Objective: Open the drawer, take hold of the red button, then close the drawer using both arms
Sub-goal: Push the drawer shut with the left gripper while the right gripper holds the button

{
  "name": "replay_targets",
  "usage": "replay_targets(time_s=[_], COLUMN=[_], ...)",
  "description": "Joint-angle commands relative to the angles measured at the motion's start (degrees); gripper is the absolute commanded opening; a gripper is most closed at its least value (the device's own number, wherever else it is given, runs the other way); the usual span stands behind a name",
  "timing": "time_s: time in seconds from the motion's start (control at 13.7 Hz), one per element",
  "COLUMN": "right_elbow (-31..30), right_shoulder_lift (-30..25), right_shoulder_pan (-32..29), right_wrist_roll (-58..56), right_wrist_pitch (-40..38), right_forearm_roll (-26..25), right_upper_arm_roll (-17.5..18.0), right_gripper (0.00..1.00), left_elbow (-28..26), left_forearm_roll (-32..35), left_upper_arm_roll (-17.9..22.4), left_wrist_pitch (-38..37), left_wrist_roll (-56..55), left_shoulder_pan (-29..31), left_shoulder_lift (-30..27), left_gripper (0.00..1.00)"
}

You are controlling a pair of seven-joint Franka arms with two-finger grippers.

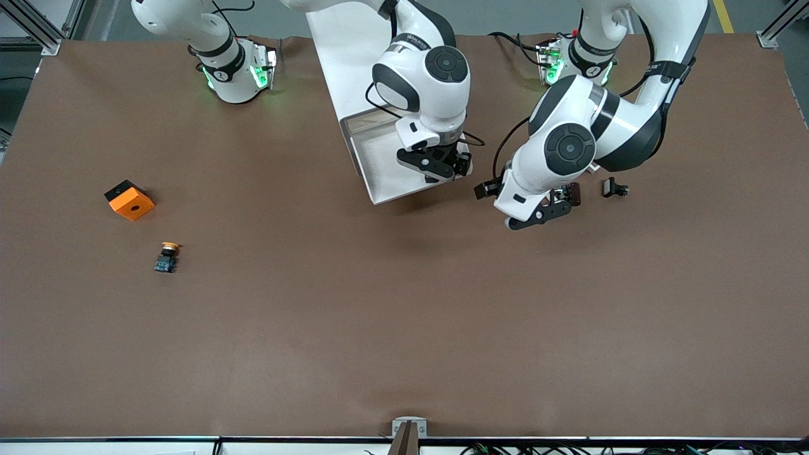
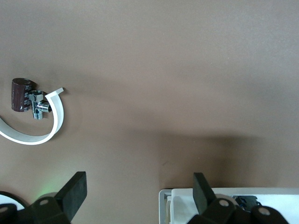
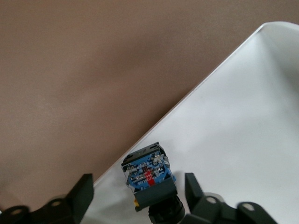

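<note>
Two big shiny white arms, round black joint caps, black bands. Thin black cables along them. Black two-finger grippers. Green lights glow at bases.

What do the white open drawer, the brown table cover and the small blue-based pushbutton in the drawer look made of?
White open drawer: smooth matte sheet, painted metal or plastic; thin, even rim. Brown table cover: matte paper or thin board, likely; its edge by the arm bases curls. Small blue-based pushbutton: moulded plastic, with metal contacts glinting on its blue base.
</note>
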Motion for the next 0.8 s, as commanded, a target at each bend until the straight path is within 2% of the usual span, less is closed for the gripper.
replay_targets(time_s=[0.0, 0.22, 0.29, 0.36, 0.44, 0.73], right_elbow=[0.8, 0.8, 0.7, 0.6, 0.7, 1.1], right_shoulder_lift=[0.5, 0.6, 0.6, 0.6, 0.5, -0.7], right_shoulder_pan=[0.3, 0.3, 0.3, 0.3, 0.1, -2.1], right_wrist_roll=[-1.8, -3.1, -3.6, -6.0, -7.0, -5.8], right_wrist_pitch=[-0.6, -0.6, -0.6, -0.6, -0.7, -0.8], right_forearm_roll=[-0.5, -0.7, -0.7, -0.7, -0.3, 0.5], right_upper_arm_roll=[-0.5, -0.5, -0.5, -0.5, -0.5, -0.8], right_gripper=[0.63, 0.54, 0.43, 0.18, 0.00, 0.00], left_elbow=[-1.9, -1.7, -1.6, -1.6, -1.7, -1.4], left_forearm_roll=[1.0, 1.0, 1.0, 1.0, 1.0, 1.0], left_upper_arm_roll=[-0.4, -0.4, -0.4, -0.4, -0.4, -0.4], left_wrist_pitch=[0.5, 0.5, 0.4, 0.4, 0.4, -0.5], left_wrist_roll=[0.4, 0.2, 0.1, -0.1, -0.3, -0.4], left_shoulder_pan=[0.9, 1.2, 1.2, 1.1, 1.1, 1.1], left_shoulder_lift=[-2.9, -3.0, -3.1, -3.2, -3.6, -3.8], left_gripper=[1.00, 1.00, 1.00, 1.00, 1.00, 1.00])
